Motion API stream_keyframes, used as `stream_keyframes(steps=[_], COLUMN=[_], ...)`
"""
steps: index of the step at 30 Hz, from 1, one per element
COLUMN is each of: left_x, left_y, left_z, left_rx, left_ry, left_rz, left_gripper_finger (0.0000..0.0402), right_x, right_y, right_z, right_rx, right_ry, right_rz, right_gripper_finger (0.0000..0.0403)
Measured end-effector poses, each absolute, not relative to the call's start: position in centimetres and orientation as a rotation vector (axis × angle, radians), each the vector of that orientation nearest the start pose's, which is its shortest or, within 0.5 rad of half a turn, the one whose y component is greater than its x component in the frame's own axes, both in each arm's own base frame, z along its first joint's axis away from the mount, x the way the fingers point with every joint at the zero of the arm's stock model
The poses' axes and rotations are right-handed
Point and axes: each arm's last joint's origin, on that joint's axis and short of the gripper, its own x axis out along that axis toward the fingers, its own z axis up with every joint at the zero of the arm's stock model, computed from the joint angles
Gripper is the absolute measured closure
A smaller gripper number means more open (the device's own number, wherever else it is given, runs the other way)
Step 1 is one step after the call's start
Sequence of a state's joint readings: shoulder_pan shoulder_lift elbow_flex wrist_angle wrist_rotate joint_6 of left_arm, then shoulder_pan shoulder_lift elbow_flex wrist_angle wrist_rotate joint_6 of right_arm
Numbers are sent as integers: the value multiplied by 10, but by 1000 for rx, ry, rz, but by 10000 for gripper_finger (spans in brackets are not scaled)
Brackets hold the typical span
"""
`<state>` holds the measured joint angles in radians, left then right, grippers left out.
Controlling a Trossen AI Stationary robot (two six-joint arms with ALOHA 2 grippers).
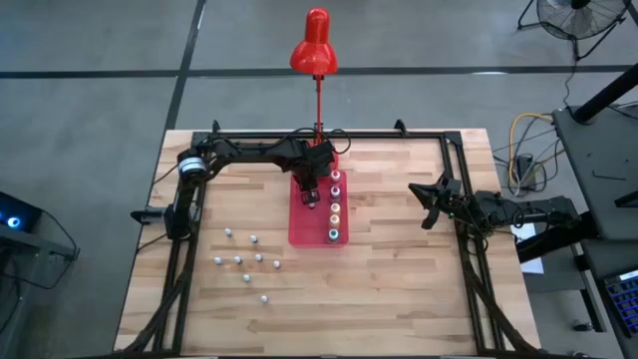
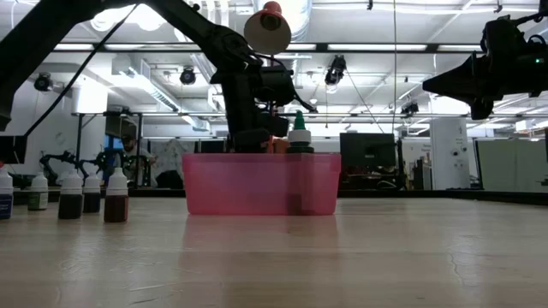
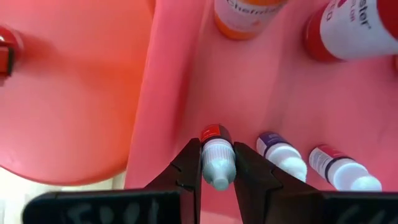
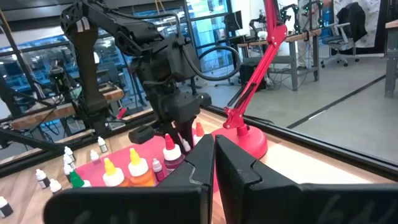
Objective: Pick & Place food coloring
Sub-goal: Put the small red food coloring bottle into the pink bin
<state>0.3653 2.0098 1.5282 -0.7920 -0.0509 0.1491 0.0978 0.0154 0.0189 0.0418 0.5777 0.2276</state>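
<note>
A flat red tray (image 1: pixel 302 231) lies mid-table below the red lamp (image 1: pixel 315 45). Several bigger food coloring bottles (image 1: pixel 335 204) stand in a row along the tray's right side. Two small whitish-capped bottles (image 3: pixel 283 155) stand in its far left part. My left gripper (image 1: pixel 309 194) points down into that part, shut on a third small bottle (image 3: pixel 217 163) with a red label. Several more small bottles (image 1: pixel 246 261) stand loose on the table to the tray's near left. My right gripper (image 1: pixel 429 204) hangs shut and level over the table's right side, touching nothing. My left gripper pinches the small bottle's whitish cap (image 3: pixel 217 169) between its two fingers (image 3: pixel 188 167). The fingers come from above, pointing steeply down. The bottle is upright inside the tray, its red-labelled body (image 3: pixel 216 133) below the fingers. I cannot tell whether its base touches the tray floor.
The lamp's round red base (image 3: pixel 68 93) sits just past the tray's far wall, close to my left gripper. A black frame (image 1: pixel 454 179) runs along the table's far, left and right sides. Bare wood shows between the tray and my right gripper.
</note>
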Motion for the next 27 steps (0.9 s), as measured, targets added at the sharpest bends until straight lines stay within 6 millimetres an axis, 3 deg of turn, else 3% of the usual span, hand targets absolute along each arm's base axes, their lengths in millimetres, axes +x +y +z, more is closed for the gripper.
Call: stream_keyframes(steps=[11, 27], left_x=[372, 376], left_y=[141, 142], left_z=[175, 181], left_rx=[-73, -85], left_ry=[1319, 1296], left_rz=[250, 264], left_gripper_finger=[349, 346], right_x=[94, 94], right_y=[-7, -7], right_z=[173, 173], right_rx=[238, 238], right_ry=[-97, -97], right_rz=[-473, -474], right_gripper_finger=[394, 394])
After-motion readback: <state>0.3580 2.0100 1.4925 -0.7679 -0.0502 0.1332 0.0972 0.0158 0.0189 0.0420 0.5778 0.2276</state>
